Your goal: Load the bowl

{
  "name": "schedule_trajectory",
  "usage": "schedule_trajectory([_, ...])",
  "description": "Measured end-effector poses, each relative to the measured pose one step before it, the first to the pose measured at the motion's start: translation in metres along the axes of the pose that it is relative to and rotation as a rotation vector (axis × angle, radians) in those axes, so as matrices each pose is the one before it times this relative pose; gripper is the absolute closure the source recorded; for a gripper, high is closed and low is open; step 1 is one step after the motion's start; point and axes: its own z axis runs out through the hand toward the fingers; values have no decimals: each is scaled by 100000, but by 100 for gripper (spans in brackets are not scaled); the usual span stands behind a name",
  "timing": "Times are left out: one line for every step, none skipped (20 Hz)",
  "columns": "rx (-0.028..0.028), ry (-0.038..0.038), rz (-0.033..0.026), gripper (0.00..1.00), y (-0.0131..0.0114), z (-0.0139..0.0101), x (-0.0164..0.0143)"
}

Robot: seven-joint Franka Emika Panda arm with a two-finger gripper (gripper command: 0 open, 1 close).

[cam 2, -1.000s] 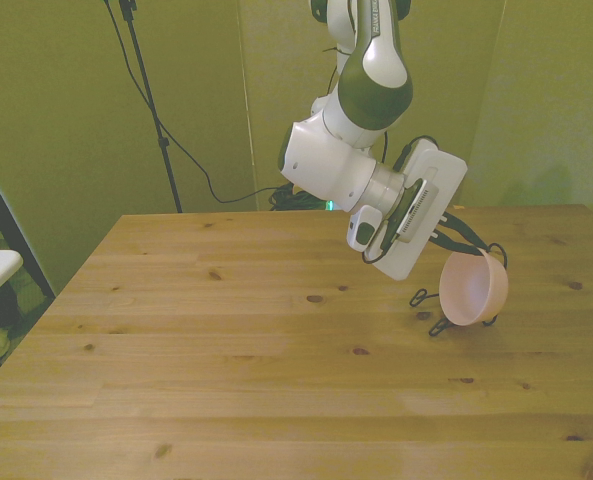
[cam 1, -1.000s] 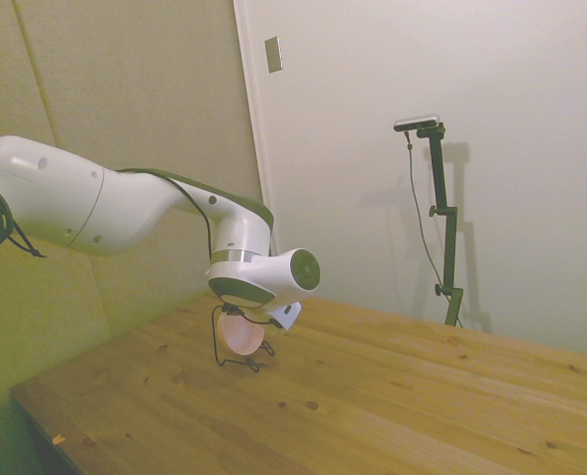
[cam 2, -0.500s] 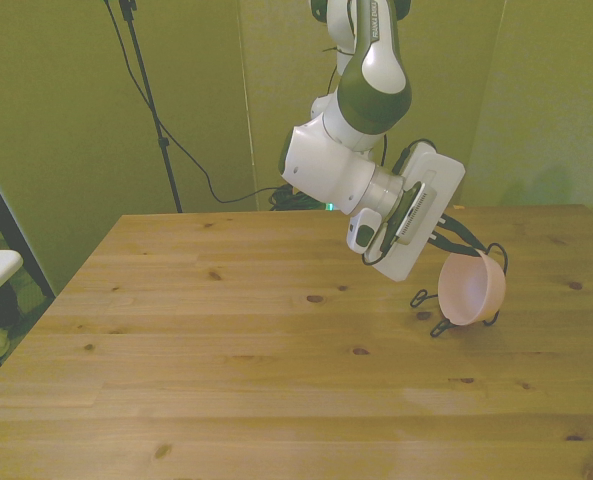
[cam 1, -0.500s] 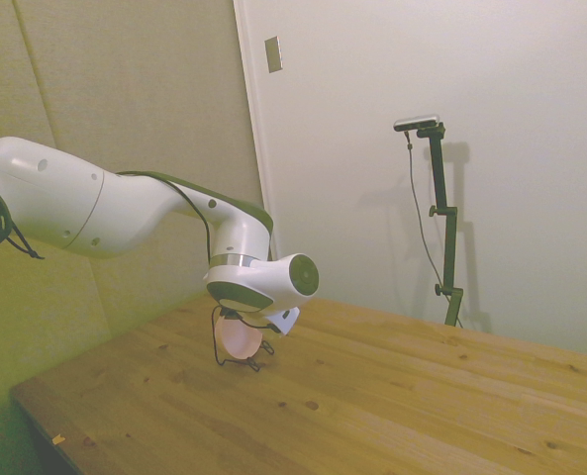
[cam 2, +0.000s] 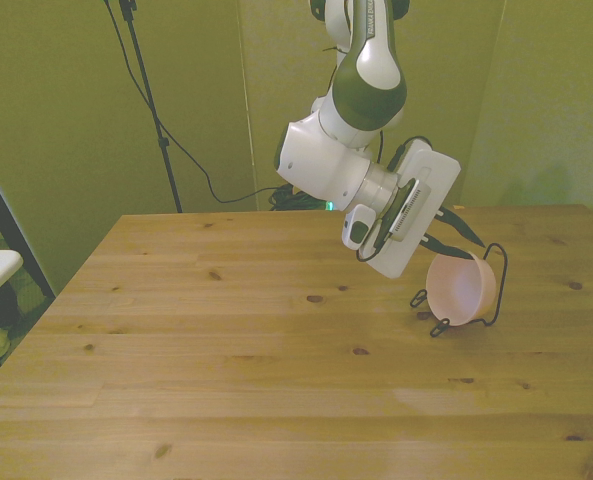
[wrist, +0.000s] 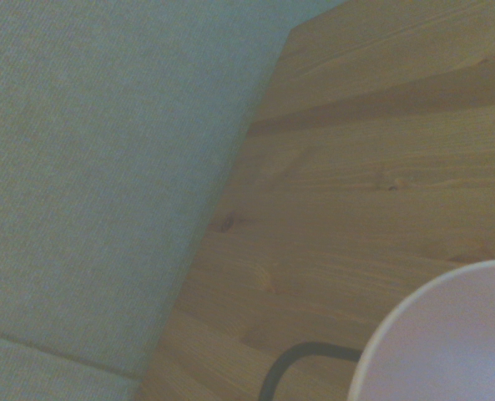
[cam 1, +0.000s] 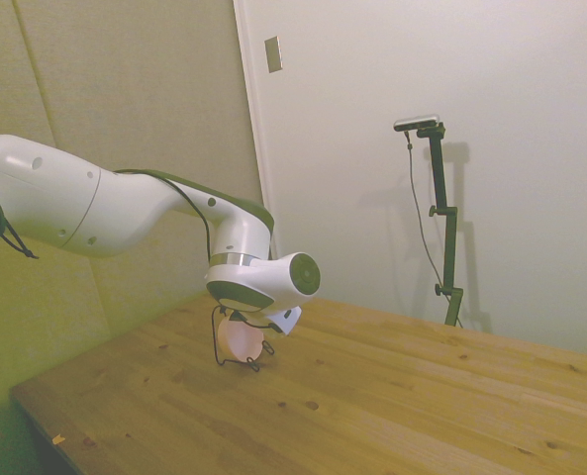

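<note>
The pale pink bowl (cam 2: pixel 456 292) stands tilted on its edge in a thin black wire rack (cam 2: pixel 499 283) near the table edge at the front view's right. Its hollow side faces the front view's left. My gripper (cam 2: pixel 468 244) is just above the bowl's upper rim, fingers apart, open, holding nothing. In the side view the bowl (cam 1: pixel 240 340) and rack (cam 1: pixel 216 332) sit just below my white wrist, which hides the fingers. The wrist view catches part of the bowl's rim (wrist: pixel 447 334) and one rack wire (wrist: pixel 301 354).
The wooden table (cam 2: pixel 236 350) stretches wide toward the front view's left. A padded wall (wrist: pixel 97 167) runs close along the table edge beside the rack. A black tripod pole with a cable (cam 2: pixel 146 95) stands behind the table's far left corner.
My wrist has shifted only very slightly toward the front view's left. The bowl has settled more upright in the rack, its opening turned more toward the front view's left.
</note>
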Motion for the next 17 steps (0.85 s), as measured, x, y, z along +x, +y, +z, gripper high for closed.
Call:
schedule_trajectory([2,325,533,0,-11,-249,-125])
schedule_trajectory([25,287,456,0,-4,-248,-188])
schedule_trajectory([-42,170,363,0,54,-181,-174])
schedule_trajectory([-146,87,347,0,-7,-157,-231])
schedule_trajectory([-244,257,377,0,-112,-217,-196])
schedule_trajectory([-695,512,267,0,-145,-312,-283])
schedule_trajectory([-1449,1134,432,0,-167,-483,-362])
schedule_trajectory([-1470,1496,653,0,-258,-558,-469])
schedule_trajectory([-1476,1992,291,0,-345,-658,-596])
schedule_trajectory([-1551,2286,616,0,-318,-694,-650])
schedule_trajectory([-1631,2446,515,0,-308,-736,-740])
schedule_trajectory([-1515,2783,705,0,-317,-830,-780])
schedule_trajectory([-1611,3368,955,0,-260,-891,-792])
schedule_trajectory([-1485,3904,1040,0,-224,-875,-837])
schedule_trajectory([-1622,3432,998,0,-134,-740,-908])
schedule_trajectory([-2070,3523,1151,0,-110,-602,-1024])
schedule_trajectory([-2145,3214,1298,0,-37,-335,-979])
